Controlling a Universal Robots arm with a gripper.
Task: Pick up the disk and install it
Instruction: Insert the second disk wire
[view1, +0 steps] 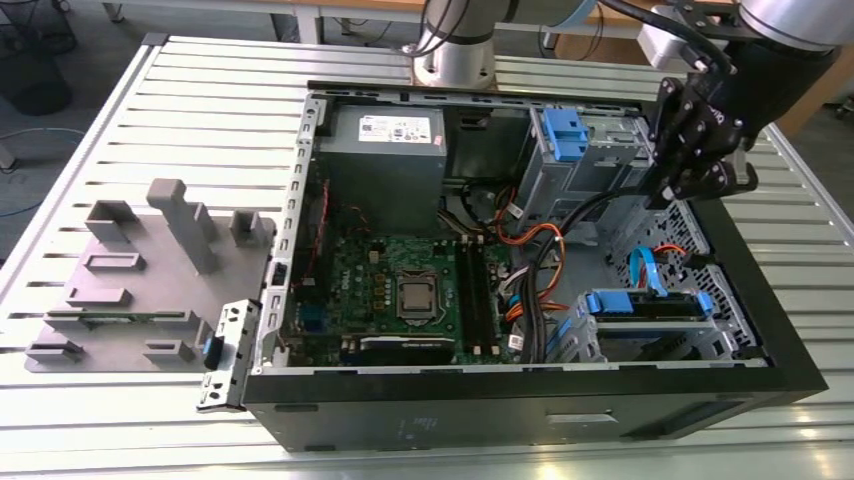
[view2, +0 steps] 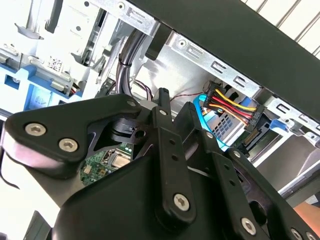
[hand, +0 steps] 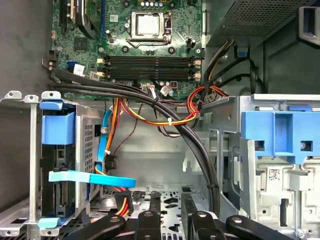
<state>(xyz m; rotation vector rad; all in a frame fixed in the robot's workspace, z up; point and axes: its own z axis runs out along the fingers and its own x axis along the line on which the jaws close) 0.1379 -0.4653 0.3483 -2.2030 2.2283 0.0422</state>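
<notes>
The disk (view1: 647, 305) sits on edge in the grey metal cage at the case's front corner, on the exterior view's right, its blue side rails showing. In the first wrist view the disk (hand: 57, 172) fills that cage under a blue latch, with a blue data cable (hand: 92, 178) and a coloured power lead running to its end. My gripper (view1: 665, 192) hangs over the case's right side, above and behind the disk, apart from it. Its fingers (hand: 152, 200) stand narrowly open, and I see nothing between them. The second wrist view looks past the gripper (view2: 177, 100) to the cabled cage.
The open tower case (view1: 534, 400) lies on a slatted table. Inside are a motherboard (view1: 400, 290), a grey power-supply box (view1: 384, 135), a second drive cage with a blue latch (view1: 563, 135) and cable bundles (hand: 165, 107). A grey fixture plate (view1: 140, 280) lies on the exterior view's left.
</notes>
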